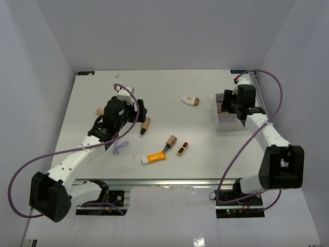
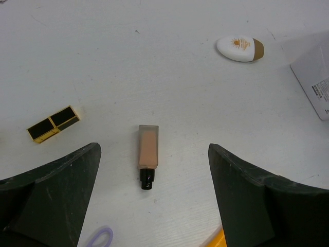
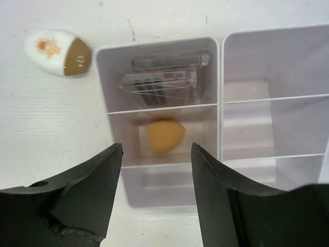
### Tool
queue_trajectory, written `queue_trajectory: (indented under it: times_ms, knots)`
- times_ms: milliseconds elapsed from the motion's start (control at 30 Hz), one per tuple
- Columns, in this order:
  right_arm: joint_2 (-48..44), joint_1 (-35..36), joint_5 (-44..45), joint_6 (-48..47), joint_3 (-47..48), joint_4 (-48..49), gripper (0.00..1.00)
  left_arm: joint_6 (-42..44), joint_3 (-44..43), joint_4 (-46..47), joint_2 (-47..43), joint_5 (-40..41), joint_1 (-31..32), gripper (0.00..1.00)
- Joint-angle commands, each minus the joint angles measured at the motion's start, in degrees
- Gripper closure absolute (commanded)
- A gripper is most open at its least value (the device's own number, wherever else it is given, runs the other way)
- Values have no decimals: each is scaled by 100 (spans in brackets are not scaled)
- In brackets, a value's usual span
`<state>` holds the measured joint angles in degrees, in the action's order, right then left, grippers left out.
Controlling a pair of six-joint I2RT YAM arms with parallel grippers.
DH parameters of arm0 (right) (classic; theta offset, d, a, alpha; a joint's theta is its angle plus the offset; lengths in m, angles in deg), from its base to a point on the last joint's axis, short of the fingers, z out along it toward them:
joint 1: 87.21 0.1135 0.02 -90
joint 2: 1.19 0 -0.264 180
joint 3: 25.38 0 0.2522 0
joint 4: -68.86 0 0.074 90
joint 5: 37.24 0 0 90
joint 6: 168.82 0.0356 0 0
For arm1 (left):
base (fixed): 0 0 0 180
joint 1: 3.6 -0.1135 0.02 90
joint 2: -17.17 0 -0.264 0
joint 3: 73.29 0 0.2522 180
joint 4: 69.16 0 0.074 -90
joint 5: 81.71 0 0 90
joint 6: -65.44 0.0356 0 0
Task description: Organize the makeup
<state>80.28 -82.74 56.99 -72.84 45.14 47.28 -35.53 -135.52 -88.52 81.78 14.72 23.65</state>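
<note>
1. Makeup is partly sorted. The beige sponge (image 3: 164,136) lies in a left-hand compartment of the white divided tray (image 3: 221,77). The clear flat packets (image 3: 164,77) are stacked in the compartment beyond it, so each kind seems to get its own slot.
2. Loose pieces lie on the desk (image 1: 169,82). The white oval compact (image 1: 190,100) is just beside the tray's left wall. The brown lipstick (image 1: 170,141), black-gold case (image 1: 182,148) and orange tube (image 1: 154,157) are clustered near the front. The purple loop (image 1: 121,146) lies under the left arm.
3. The right gripper (image 3: 154,154) hangs over the tray and points down at a steep slant. Its fingers are apart and hold nothing, and the sponge sits directly below the gap. This looks like the pose of a drop-off.
4. The right arm runs along the desk's right edge, with its elbow folded near the base and its forearm reaching toward the tray.
5. The left gripper (image 2: 154,149) has its fingers spread wide, with one on each side of a beige foundation bottle (image 2: 148,149) and neither touching it. The bottle lies flat with its black cap toward the wrist.
6. The left arm stretches forward over the left half of the desk with its wrist tipped down. It looks lined up to close across the bottle's narrow sides, which would give the flattest grip.
</note>
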Motion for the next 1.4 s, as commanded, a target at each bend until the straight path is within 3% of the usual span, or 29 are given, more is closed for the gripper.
queue_trajectory:
  times_ms: [0,133,167,200,267,467,600,1067,1233,1367]
  knots:
    - [-817,-37,-1827,-1098,76,-289,38,-115,36,6,101,-104,-120,11]
    - [-1243,-51,-4094,-2805,40,-890,39,-348,-35,-58,280,-232,-445,39]
    - [-1479,-51,-5281,-3182,-258,-941,38,-648,-73,-85,454,-336,-767,55]
    - [-1614,-54,-5904,-3427,-432,-996,38,-880,-114,-110,592,-399,-1008,63]
    - [-1680,-60,-6041,-3598,-518,-1092,38,-1323,-199,-203,845,-373,-1374,64]
    - [-1729,-60,-6264,-3477,-559,-1124,38,-3024,-946,-1205,1974,687,-2299,49]
    - [-1771,-60,-6247,-3403,-557,-1149,38,-3747,-1387,-1754,2750,618,-2988,48]
    - [-1861,-124,-6159,-3427,-543,-1214,38,-3738,-2891,-1903,4498,1206,-3224,50]
    - [-1828,-179,-6145,-3420,-547,-1214,38,-3675,-3165,-1962,4864,1255,-3323,57]
    - [-1786,-201,-6130,-3420,-552,-1216,38,-3634,-3116,-1942,4885,1072,-3373,82]
